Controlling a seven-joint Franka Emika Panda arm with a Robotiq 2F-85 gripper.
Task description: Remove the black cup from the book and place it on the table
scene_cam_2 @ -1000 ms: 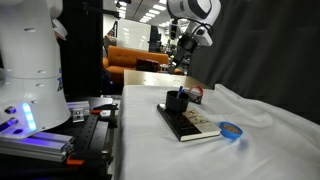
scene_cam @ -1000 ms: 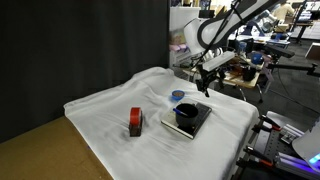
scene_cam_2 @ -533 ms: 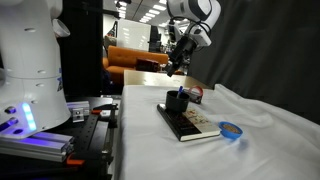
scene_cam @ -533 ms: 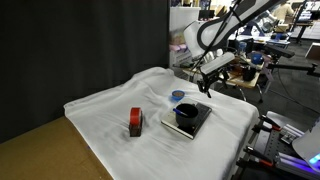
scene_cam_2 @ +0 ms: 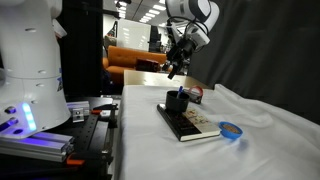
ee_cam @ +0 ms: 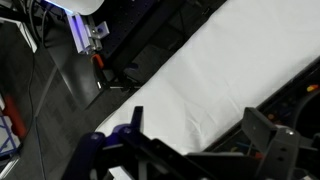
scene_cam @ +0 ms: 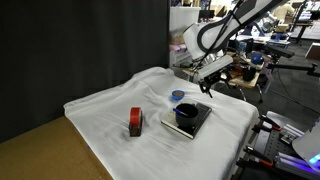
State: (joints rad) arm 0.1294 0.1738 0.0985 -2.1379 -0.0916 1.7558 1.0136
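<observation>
Operator: Where does the black cup (scene_cam: pixel 185 114) stand?

Observer: It stands upright on the book (scene_cam: pixel 204 109), on the dark part of the cover. In the exterior view from the side, the black cup (scene_cam_2: pixel 177 101) sits at the far end of the book (scene_cam_2: pixel 202 125), and the light part with reddish print lies bare in front of it.

Operator: And the book itself?

Observer: It lies flat on the bench (scene_cam: pixel 105 105), on the wrinkled white cloth, near the edge on the robot's side. A brown wooden corner shows where the cloth ends.

Operator: What about the claw (scene_cam: pixel 207 78)?

Observer: It hangs in the air above and behind the cup, well apart from it, and it is tilted. In the wrist view the claw (ee_cam: pixel 195 140) has its two fingers spread wide, and white cloth and part of the book show between them. It holds nothing.

Operator: Is it visible from the side too?

Observer: Yes, the claw (scene_cam_2: pixel 171 71) is high over the bench near the book.

Operator: Which other things are on the cloth?

Observer: A red and black block (scene_cam: pixel 135 122) stands apart from the book, and a blue round bowl (scene_cam: pixel 177 96) lies just beside it.
</observation>
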